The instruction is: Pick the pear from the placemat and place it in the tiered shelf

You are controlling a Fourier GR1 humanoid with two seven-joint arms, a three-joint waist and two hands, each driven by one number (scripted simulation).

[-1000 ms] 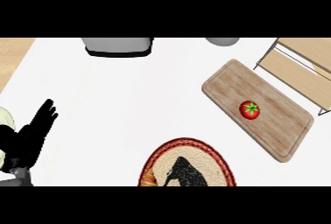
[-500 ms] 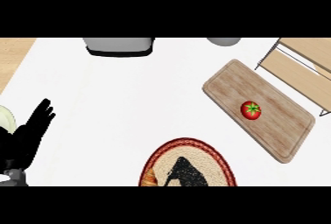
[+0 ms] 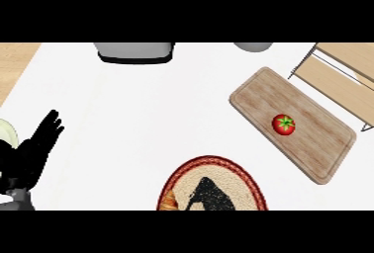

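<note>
A round woven placemat [image 3: 245, 178] lies at the lower middle of the head view, cut off by the view's lower edge. A printed black shape shows at the mat's centre. A small orange-brown sliver [image 3: 168, 200] shows at the mat's left rim beside the black shape; I cannot tell whether it is the pear. The tiered shelf [image 3: 343, 74], light wood with thin metal rods, stands at the upper right corner. My left hand [image 3: 33, 150] rests open at the left edge, fingers pointing up.
A wooden cutting board [image 3: 321, 138] lies slanted between the mat and the shelf, with a red tomato [image 3: 284, 124] on it. A grey appliance [image 3: 135, 52] and a grey bowl [image 3: 254, 47] sit at the far edge. A pale green object [image 3: 4, 131] peeks in at the left.
The left hand has drifted very slightly to the left. The printed black shape on the mat has barely shifted.
</note>
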